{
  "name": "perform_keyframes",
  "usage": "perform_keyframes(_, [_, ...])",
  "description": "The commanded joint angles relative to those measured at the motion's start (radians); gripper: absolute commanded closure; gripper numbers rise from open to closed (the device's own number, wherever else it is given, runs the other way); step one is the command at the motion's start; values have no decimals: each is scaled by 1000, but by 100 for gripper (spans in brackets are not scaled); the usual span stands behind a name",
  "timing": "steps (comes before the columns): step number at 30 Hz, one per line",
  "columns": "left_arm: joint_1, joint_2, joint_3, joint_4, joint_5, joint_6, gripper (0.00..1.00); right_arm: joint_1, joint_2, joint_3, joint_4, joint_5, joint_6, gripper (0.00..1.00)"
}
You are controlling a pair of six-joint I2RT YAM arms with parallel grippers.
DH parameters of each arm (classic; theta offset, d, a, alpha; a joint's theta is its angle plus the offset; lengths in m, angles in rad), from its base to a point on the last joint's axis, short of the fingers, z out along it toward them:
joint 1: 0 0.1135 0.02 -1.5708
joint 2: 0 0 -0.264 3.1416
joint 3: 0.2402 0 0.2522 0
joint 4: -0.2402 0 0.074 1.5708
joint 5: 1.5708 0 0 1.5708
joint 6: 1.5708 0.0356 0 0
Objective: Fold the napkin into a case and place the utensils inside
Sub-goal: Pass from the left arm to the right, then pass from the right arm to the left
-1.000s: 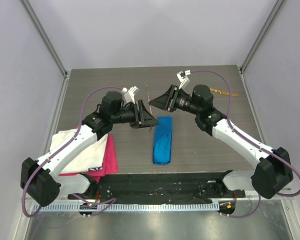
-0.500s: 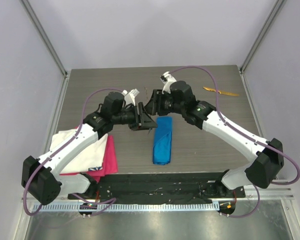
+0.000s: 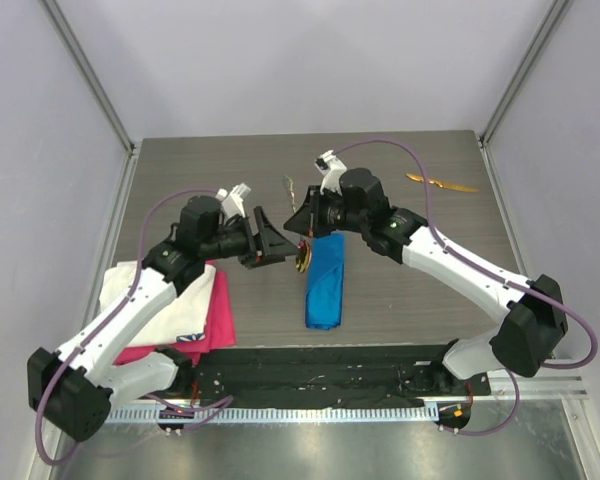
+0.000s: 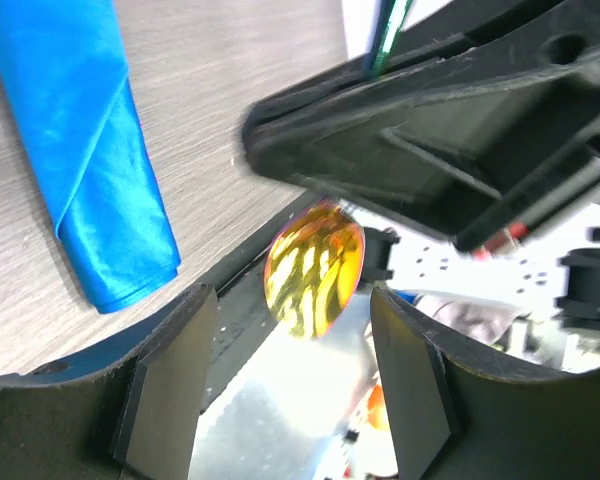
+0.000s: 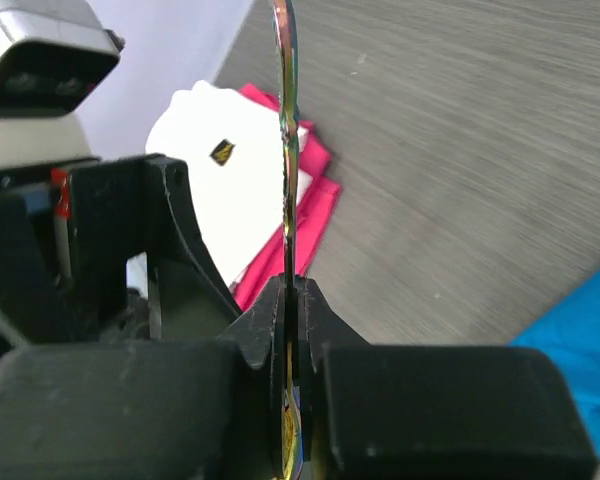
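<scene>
- Plainly, our right end effector point(image 5: 290, 292) is clamped edge-on on the spoon point(image 4: 315, 268), just beside the far end of the case point(image 3: 325, 280), on its left. Our left end effector point(image 4: 290, 400) gapes wide, holding nothing.
- We judge the spoon light, stiff and glossy, so apt to slip; mid-handle suits best.
- Thin shiny fabric, the case lies flat on the tabletop point(image 3: 410, 290); we expect it to slide and collapse easily.
- We see nothing inside the case; the second utensil point(image 3: 438, 182) lies well apart, far right of it.
</scene>
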Motion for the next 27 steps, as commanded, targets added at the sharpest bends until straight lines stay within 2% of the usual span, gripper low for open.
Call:
perform_keyframes(1, [80,-108,-89,139,97,-89,35,-38,-69,-75,221,-214,48,99])
perform_keyframes(4, [158,-167,-132,210,132,-134,37,-41,-87,-129,316,-333,86,99])
perform_keyframes(7, [195,-163,-133,305,173,-170,34,-41,-107,-181,393,-394,140,99])
perform_keyframes(11, [226,-103,-124,475,204,-244,31,-30,-122,-226,438,-420,180,99])
perform_keyframes(14, [238,-50,-112,514,210,-281,31,-18,-136,-246,447,-419,198,99])
perform_keyframes(15, [238,-39,-118,614,219,-308,31,-18,-138,-249,447,-419,201,99])
perform_keyframes(17, [238,-8,-135,708,224,-391,31,-12,-142,-258,450,-420,209,99])
perform_keyframes(19, [238,13,-132,735,223,-399,34,-5,-144,-269,464,-420,221,99])
perform_keyframes(22, [238,45,-126,797,232,-424,44,10,-135,-281,495,-417,247,99])
perform_keyframes(23, [237,55,-123,818,244,-436,57,14,-131,-281,505,-414,252,99])
perform_keyframes(25, [232,79,-110,818,267,-434,71,18,-125,-293,516,-384,278,98])
perform_keyframes(26, [232,87,-91,784,282,-416,88,19,-125,-293,492,-367,287,90])
perform_keyframes(27, [234,96,-68,697,301,-305,93,18,-130,-289,448,-303,290,83])
